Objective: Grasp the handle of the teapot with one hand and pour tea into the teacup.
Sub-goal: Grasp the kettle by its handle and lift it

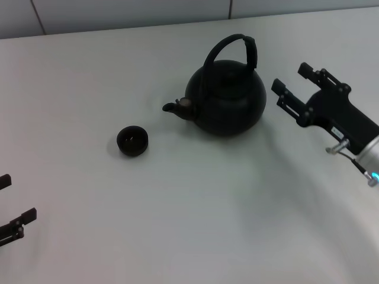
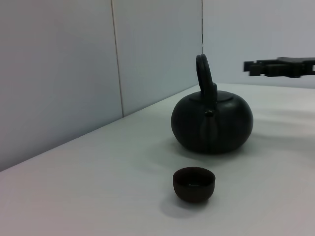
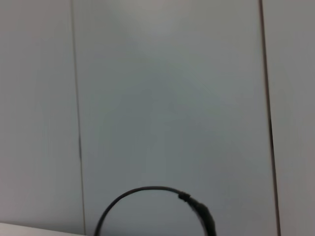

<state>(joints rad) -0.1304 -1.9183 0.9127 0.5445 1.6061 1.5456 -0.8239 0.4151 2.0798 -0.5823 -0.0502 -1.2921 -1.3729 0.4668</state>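
Observation:
The matte-black teapot stands upright on the white table, its short spout pointing left toward the small dark teacup. Its black arched handle rises over the lid. My right gripper is open and empty, hovering just right of the teapot at about handle height, touching nothing. My left gripper is open and empty at the front left edge. The left wrist view shows the teacup in front of the teapot, with the right gripper beyond. The right wrist view shows only the handle's top arc.
The white table holds only the teapot and the cup. A pale panelled wall runs along the table's back edge, close behind the teapot.

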